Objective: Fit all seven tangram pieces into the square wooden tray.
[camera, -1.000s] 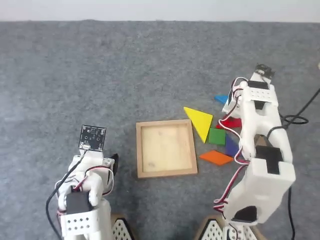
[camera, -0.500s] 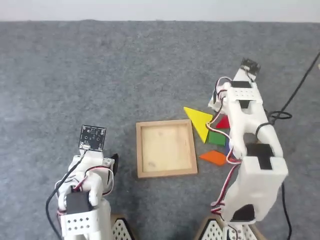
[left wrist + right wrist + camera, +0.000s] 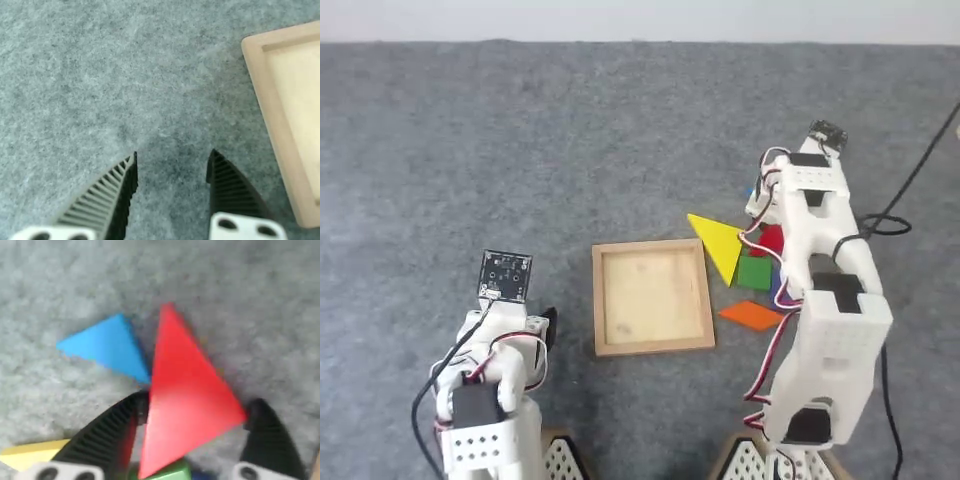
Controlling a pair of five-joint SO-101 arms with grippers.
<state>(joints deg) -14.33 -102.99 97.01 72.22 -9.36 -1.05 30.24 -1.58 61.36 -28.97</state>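
None of the pieces lies in the tray [image 3: 652, 297]; the left gripper [image 3: 172, 160] hangs open just beside it. The yellow triangle [image 3: 720, 243] lies between the tray and the red triangle [image 3: 185, 395]. The right gripper [image 3: 199, 405] is nearer, its jaws spread astride the red triangle's wide end, with the tip pointing away. The blue triangle [image 3: 107, 347] seems to touch one side, likely in the way.
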